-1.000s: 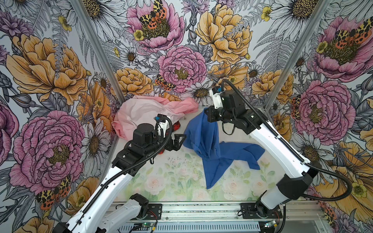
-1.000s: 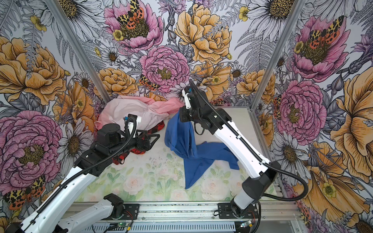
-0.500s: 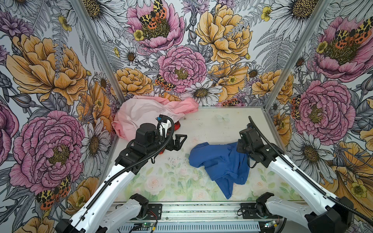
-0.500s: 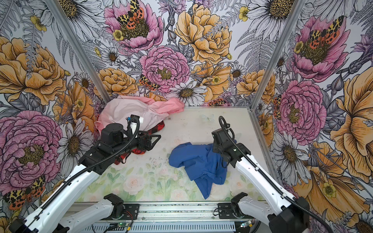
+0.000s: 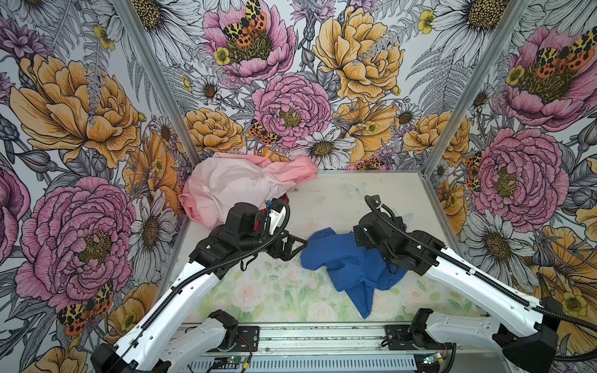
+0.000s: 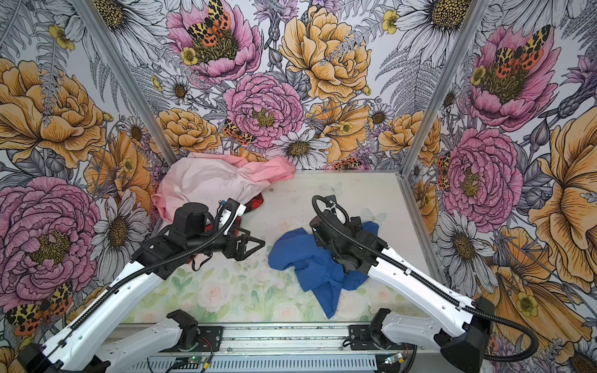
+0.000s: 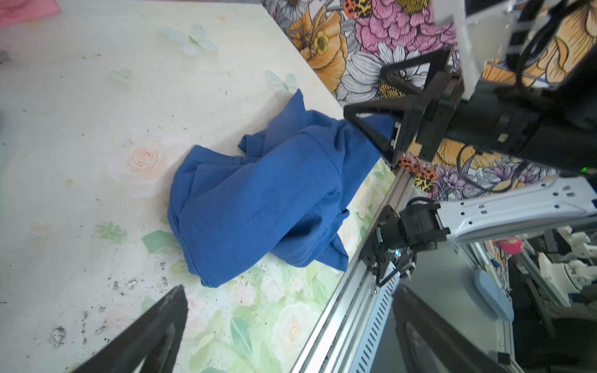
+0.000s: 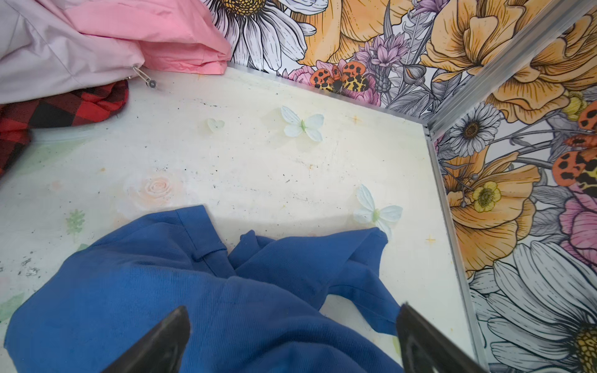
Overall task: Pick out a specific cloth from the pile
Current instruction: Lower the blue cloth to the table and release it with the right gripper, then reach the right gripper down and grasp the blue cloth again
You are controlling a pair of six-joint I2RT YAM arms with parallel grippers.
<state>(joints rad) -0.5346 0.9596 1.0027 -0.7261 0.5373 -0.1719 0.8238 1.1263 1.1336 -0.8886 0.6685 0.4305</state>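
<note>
Locate the cloth [image 5: 347, 263] crumpled on the worktop [image 5: 349, 193], toward 4 o'clock of centre in both top views, well apart from the pile [image 5: 232, 184] at 10 o'clock. Note the right claw [image 8: 292, 308]: its jaws are spread wide above the cloth, gripping nothing. The left claw [image 6: 255, 239] is equally wide and empty, just beside the cloth's 9 o'clock edge.

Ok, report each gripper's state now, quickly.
Left gripper: open, empty, beside the blue cloth.
Right gripper: open, gripping nothing, over the blue cloth.
</note>
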